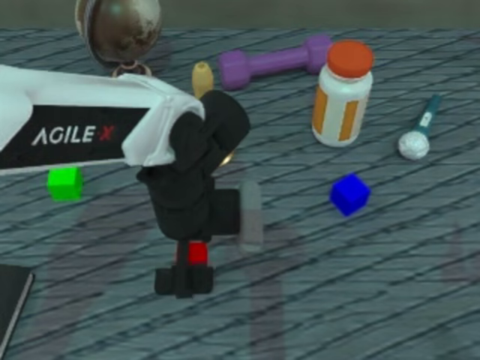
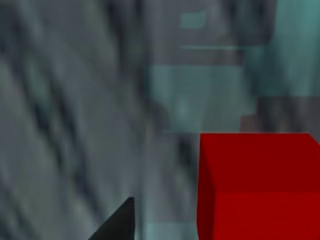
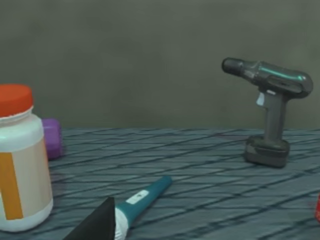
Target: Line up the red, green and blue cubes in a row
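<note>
The red cube [image 1: 197, 253] lies on the table at front centre, and my left gripper [image 1: 193, 261] hangs straight over it, open. In the left wrist view the red cube [image 2: 257, 185] fills one side, and a strip of table separates it from the one dark fingertip [image 2: 122, 222] that shows. The green cube [image 1: 65, 183] sits at the left, just in front of the left arm. Alone at the right of centre is the blue cube [image 1: 349, 194]. My right arm is outside the top view; one of its fingertips [image 3: 102, 222] shows in the right wrist view, with nothing held.
At the back stand a brown globe [image 1: 118, 26], a purple dumbbell [image 1: 274, 61], a small yellow object [image 1: 202, 77] and an orange-capped white bottle [image 1: 343, 94]. A teal-handled tool [image 1: 420, 131] lies at the right. A black slab [image 1: 11, 300] is at the front left. A drill [image 3: 270, 120] shows farther off.
</note>
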`<action>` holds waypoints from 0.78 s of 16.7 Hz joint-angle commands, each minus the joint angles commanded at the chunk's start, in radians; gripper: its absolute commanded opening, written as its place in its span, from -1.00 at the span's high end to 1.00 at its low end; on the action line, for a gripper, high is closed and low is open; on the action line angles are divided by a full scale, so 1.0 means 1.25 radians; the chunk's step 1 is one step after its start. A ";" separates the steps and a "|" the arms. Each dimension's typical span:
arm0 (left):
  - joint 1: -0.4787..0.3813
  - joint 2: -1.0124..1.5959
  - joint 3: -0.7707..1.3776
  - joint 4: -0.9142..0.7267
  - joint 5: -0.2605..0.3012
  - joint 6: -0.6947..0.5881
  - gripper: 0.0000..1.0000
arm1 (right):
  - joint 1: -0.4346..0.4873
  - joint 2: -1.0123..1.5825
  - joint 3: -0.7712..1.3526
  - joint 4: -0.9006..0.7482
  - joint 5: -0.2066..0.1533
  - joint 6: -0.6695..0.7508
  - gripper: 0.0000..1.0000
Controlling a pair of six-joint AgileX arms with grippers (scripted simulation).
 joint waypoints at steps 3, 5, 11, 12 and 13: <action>0.000 0.000 0.000 0.000 0.000 0.000 -1.00 | 0.000 0.000 0.000 0.000 0.000 0.000 -1.00; 0.000 0.000 0.000 0.000 0.000 0.000 -1.00 | 0.000 0.000 0.000 0.000 0.000 0.000 -1.00; 0.009 -0.029 0.061 -0.093 0.000 0.002 -1.00 | 0.000 0.000 0.000 0.000 0.000 0.000 -1.00; 0.012 -0.040 0.081 -0.128 0.000 0.002 -1.00 | 0.000 0.000 0.000 0.000 0.000 0.000 -1.00; 0.014 -0.050 0.099 -0.160 0.000 0.002 -1.00 | 0.000 0.000 0.000 0.000 0.000 0.000 -1.00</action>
